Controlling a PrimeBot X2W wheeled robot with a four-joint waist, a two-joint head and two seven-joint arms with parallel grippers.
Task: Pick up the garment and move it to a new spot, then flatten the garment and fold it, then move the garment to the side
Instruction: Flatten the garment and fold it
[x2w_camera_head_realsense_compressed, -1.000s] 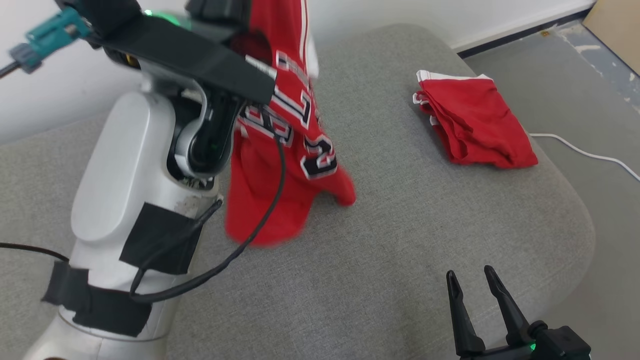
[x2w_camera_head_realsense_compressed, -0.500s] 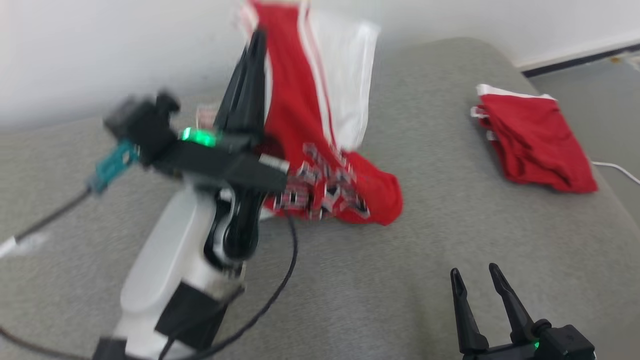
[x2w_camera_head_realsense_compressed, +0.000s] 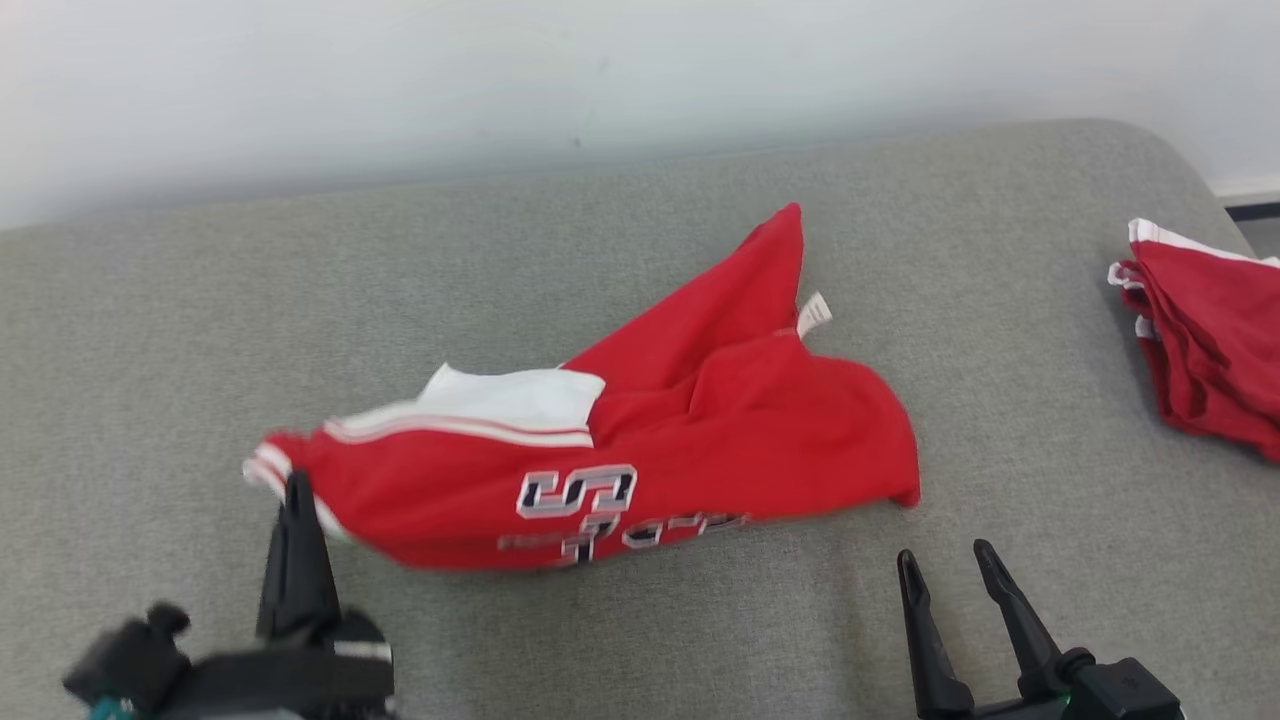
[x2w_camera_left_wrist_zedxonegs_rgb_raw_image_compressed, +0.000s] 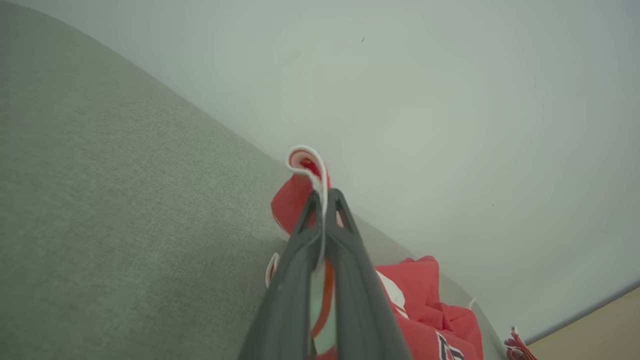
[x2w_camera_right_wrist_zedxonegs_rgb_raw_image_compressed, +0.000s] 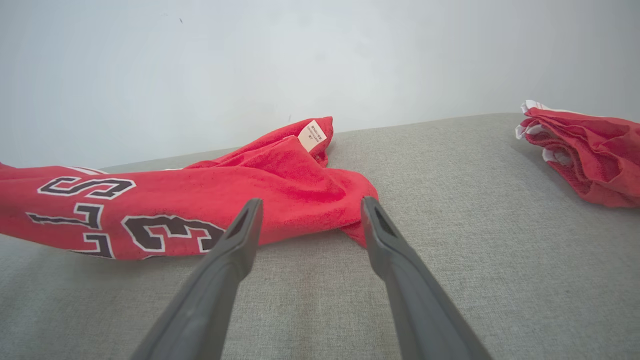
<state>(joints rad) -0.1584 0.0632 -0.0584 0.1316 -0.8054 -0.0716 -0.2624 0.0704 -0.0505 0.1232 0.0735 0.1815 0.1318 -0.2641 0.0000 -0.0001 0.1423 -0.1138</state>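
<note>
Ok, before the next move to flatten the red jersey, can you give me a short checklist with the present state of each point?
1. The left gripper is shut on the white-trimmed edge of the red jersey with black lettering: ok.
2. The right gripper is open and holds nothing: ok.
3. The jersey's near right hem lies just beyond the right gripper, not touching it, free to be taken: ok.
4. The jersey lies flat on the grey fabric cushion: not ok, it is crumpled and folded over itself.
5. The second red garment at the cushion's right edge is apart from the jersey: ok.
6. How many layers the left gripper pinches: cannot tell.
</note>
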